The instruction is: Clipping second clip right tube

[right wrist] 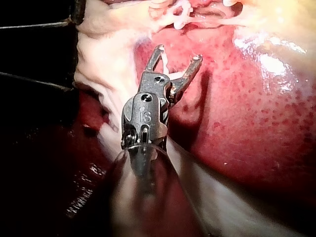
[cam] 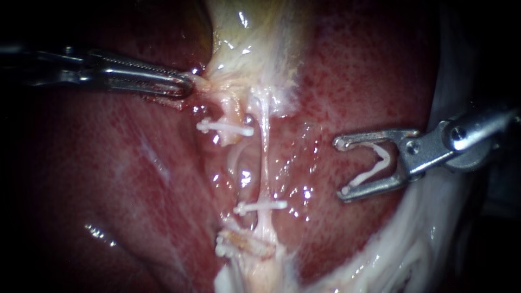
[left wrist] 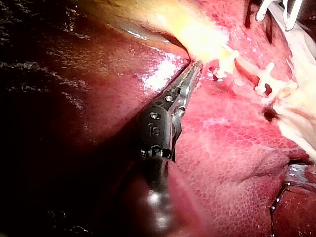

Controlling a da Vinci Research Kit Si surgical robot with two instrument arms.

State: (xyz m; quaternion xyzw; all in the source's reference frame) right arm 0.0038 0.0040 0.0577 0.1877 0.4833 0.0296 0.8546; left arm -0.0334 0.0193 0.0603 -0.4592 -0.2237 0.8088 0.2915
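The left instrument (cam: 187,87) reaches across the liver (cam: 135,179) to the pale lower edge of the gallbladder (cam: 255,38). Its jaws are closed together on that tissue, which is drawn toward their tip. The left wrist view shows the same hold, with the left instrument (left wrist: 196,66) running its slim jaws into the yellowish tissue. The right tube (cam: 265,146) is a thin pale strand running from the gallbladder's lower edge down the middle of the liver. One white clip (cam: 261,206) crosses it low down. Just beside it is the left tube (cam: 234,111), with an upper clip (cam: 225,128) across it, and a lower clip (cam: 221,248) sits in the pale tissue further down. The right instrument (cam: 342,167) hangs over the liver, well apart from the right tube. Its jaws face the bare stretch of that tube and touch no tissue. They stand wide apart with a loaded clip (cam: 364,177) seated between them, a white V whose legs lie against both jaws. In the right wrist view the right instrument (right wrist: 178,53) shows the same wide gap, above the red liver.
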